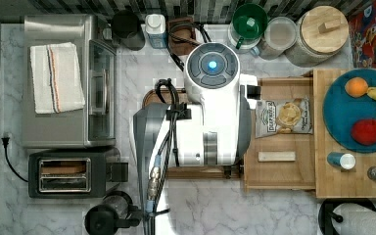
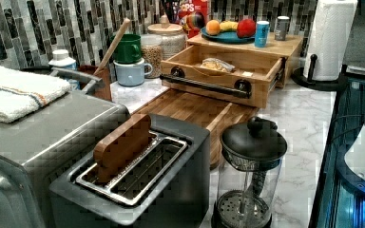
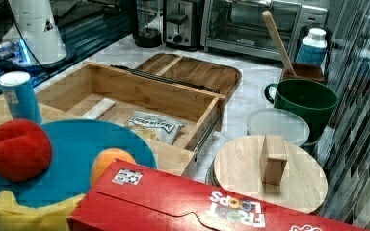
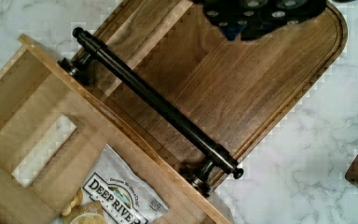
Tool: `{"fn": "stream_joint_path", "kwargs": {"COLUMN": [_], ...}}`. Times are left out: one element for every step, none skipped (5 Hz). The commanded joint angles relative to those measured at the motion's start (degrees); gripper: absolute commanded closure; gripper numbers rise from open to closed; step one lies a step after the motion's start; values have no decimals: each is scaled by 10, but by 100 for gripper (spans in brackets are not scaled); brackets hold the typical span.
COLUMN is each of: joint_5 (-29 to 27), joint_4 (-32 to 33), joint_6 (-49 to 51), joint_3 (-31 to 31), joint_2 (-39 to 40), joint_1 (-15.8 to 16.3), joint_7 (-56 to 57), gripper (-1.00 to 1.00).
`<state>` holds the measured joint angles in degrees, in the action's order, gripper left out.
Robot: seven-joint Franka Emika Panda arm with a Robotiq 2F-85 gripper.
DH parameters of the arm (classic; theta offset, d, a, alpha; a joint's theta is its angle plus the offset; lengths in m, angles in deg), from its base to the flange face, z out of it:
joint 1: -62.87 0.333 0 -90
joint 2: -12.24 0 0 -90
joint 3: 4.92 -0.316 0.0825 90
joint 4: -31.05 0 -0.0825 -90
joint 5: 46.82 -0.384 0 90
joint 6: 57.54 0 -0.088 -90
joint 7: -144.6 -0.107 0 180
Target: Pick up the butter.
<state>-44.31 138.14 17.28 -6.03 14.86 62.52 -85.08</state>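
Observation:
The butter [image 1: 276, 156] is a slim pale cream stick lying flat in the open wooden drawer [image 1: 279, 178], near one side wall. It also shows as the butter [image 3: 99, 109] and the butter [image 4: 44, 149]. A silver-white chip bag [image 1: 284, 116] lies beside it in the same drawer. My arm [image 1: 213, 112] hangs over the dark cutting board [image 4: 242, 88], on the handle side of the drawer and to the top view's left of the butter. The drawer's black bar handle [image 4: 154, 100] lies between my wrist camera and the butter. A dark part of my gripper [image 4: 261, 14] shows above the board, holding nothing that I can see.
A toaster [image 1: 71, 174], a toaster oven [image 1: 63, 81] and a French press [image 1: 110, 218] stand at the top view's left. On the block above the drawer sit a blue fruit plate [image 1: 338, 122] and two shakers. Mugs, jars and a cereal box line the back wall.

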Motion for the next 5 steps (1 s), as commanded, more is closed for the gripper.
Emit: {"fn": "stream_joint_path", "kwargs": {"joint_5": [0,-2,4,5,10], "joint_4": [0,71,115,106,124], "joint_6": [-1,-49,-84,-77,-97], "joint_3": [-1,8,30,53,60], "joint_2": [0,-40,-64,-54,-61], "joint_1": [0,-10,-30,-44,-61], "joint_7": [-1,-7,11,55,75], "gripper": [100,100,100,100,100]}}
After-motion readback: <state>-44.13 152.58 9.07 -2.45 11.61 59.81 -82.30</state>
